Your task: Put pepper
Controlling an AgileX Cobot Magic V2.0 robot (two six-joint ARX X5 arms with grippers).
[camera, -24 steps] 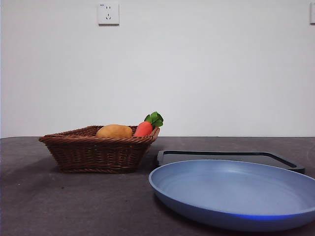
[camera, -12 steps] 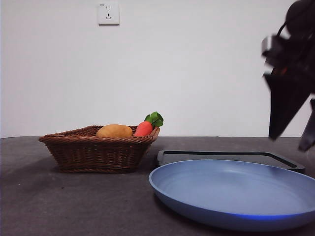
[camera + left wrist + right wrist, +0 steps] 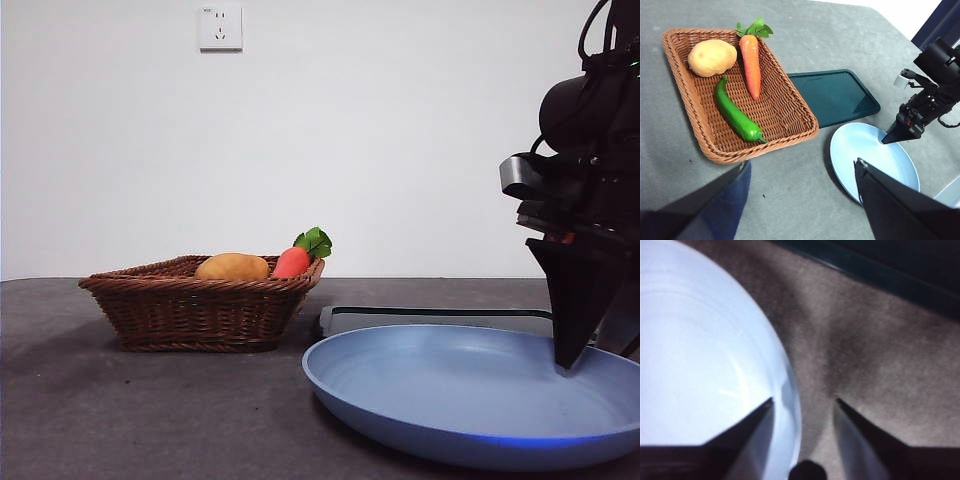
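The pepper (image 3: 736, 116) lies in the wicker basket (image 3: 800, 134) beside the carrot (image 3: 751, 62). Right gripper (image 3: 802, 402), jaws apart, straddles the blue plate (image 3: 700, 360) rim; left gripper (image 3: 800, 172) hangs wide above the surface (image 3: 790, 200)

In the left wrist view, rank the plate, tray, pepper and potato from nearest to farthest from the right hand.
1. Plate: the right hand is at its rim, one finger over it and one outside.
2. Tray: just beyond the plate, toward the basket.
3. Pepper: in the basket, on its near side.
4. Potato: in the basket's far corner.
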